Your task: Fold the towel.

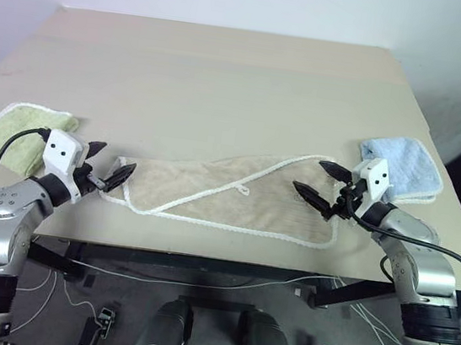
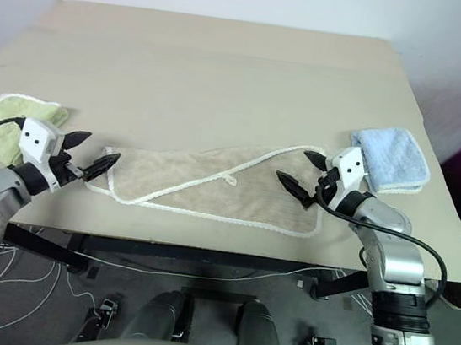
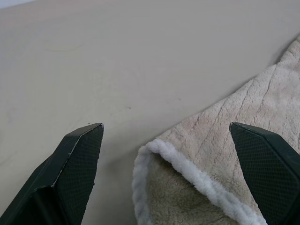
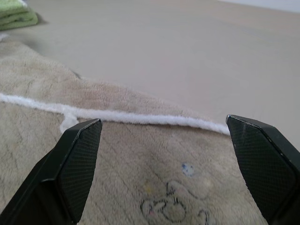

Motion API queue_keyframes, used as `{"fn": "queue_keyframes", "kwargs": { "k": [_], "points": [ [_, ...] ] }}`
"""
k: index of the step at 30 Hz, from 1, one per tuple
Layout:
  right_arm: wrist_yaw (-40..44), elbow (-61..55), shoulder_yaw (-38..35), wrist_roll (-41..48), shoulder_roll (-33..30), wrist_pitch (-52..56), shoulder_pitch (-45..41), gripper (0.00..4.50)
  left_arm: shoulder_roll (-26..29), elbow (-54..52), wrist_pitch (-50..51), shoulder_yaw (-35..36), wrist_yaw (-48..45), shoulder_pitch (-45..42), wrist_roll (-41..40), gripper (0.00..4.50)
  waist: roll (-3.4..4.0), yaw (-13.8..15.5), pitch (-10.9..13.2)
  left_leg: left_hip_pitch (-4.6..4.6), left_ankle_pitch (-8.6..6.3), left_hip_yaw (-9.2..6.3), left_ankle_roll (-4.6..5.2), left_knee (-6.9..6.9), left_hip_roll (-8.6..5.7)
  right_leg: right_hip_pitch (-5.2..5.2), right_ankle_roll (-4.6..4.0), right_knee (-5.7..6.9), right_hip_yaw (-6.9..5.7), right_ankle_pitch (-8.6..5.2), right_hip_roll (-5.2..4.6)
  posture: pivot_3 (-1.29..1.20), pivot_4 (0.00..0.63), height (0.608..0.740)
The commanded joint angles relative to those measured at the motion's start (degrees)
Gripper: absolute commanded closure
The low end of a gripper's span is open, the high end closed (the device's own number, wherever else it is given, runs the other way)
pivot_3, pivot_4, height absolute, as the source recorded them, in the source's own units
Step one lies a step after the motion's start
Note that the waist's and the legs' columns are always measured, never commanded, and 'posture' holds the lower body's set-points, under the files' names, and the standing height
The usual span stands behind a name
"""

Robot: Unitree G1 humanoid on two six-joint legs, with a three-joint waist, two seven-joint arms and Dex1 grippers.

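The towel (image 1: pixel 228 193), beige with a white stitched border, lies lengthwise near the table's front edge, its upper layer folded over along a slanted line with a small white loop (image 1: pixel 243 190). My left gripper (image 1: pixel 118 158) hovers open at the towel's left end, with that corner (image 3: pixel 154 154) lying between its fingers. Over the towel's right end, my right gripper (image 1: pixel 308 173) stands open, nothing held. The right wrist view shows the border (image 4: pixel 140 117) running between the right gripper's fingers (image 4: pixel 79 159) and a small embroidered figure (image 4: pixel 171 206) on the cloth.
A small folded light green towel (image 1: pixel 23 132) lies at the table's left edge, beside my left arm. A small folded light blue towel (image 1: pixel 401 165) lies at the right edge, just behind my right gripper. The beige table (image 1: pixel 226 78) stretches bare behind the towel.
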Motion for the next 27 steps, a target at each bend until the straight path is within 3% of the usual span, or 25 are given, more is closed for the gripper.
{"fn": "queue_keyframes", "kwargs": {
  "k": [1, 17, 27],
  "points": [
    [-0.23, -0.96, -0.24, 0.16, 0.65, -1.31, -1.06, 0.05, 0.90, -2.25, -0.35, 1.37, 0.17, 0.43, 0.16, 0.00, 0.00, 0.01, 0.00, 0.00, 0.00, 0.00, 0.00, 0.00, 0.00, 0.00, 0.00, 0.00, 0.00, 0.00, 0.00, 0.00, 0.150, 0.740],
    [-0.91, -2.50, -0.72, -0.27, 0.70, -1.47, 0.14, 0.05, 2.29, -2.51, -2.12, -2.25, -4.38, 1.19, 1.64, 0.00, 0.00, -0.03, 0.00, 0.00, 0.00, 0.00, 0.00, 0.00, 0.00, 0.00, 0.00, 0.00, 0.00, 0.00, -0.01, 0.00, 0.150, 0.740],
    [-1.84, 0.40, 1.06, -2.13, 2.78, -3.14, -1.80, 0.05, 15.07, 4.17, -11.53, -4.52, -23.82, -0.34, 3.33, 0.00, 0.05, -0.19, 0.03, 0.00, 0.00, 0.01, 0.00, -0.06, 0.02, -0.04, -0.02, -0.01, 0.01, -0.01, 0.00, 0.00, 0.150, 0.740]
  ]
}}
